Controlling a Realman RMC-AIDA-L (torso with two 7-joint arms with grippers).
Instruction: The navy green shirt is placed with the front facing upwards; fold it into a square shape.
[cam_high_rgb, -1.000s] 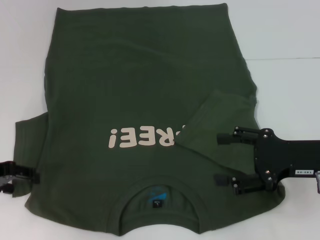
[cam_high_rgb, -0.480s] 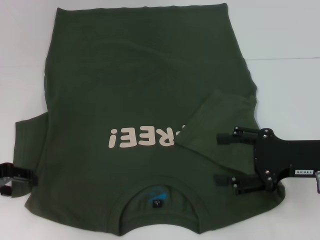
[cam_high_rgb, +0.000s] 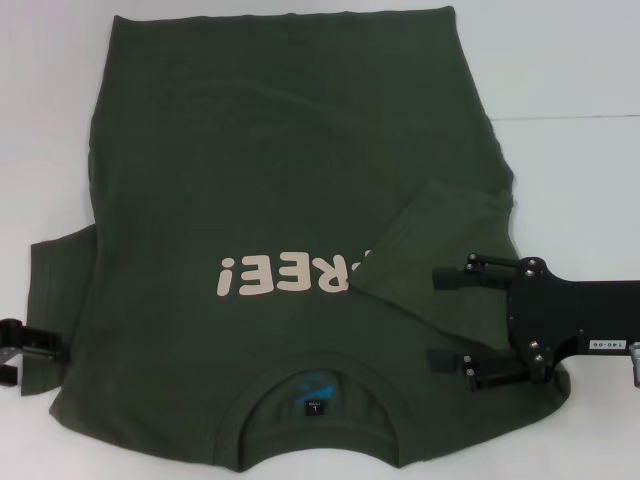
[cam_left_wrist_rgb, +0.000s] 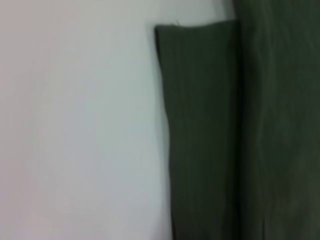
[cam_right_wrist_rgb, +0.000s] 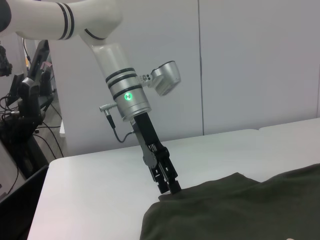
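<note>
Left pincer (cam_high_rgb: 22, 350) now farther out toward the shirt's (cam_high_rgb: 290, 150) sleeve edge.

Dark green shirt (cam_high_rgb: 290, 170) with pale pinkish "FREE!" print (cam_high_rgb: 285, 275); black grippers; neck label (cam_high_rgb: 316, 404) apparently dark with blue.

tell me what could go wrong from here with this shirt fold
The left gripper sits right at the edge of the left sleeve; a shallow grip might slip off when lifted. The right gripper hovers open over the navy green shirt beside the already folded right sleeve, and could drag that fold out of place.
</note>
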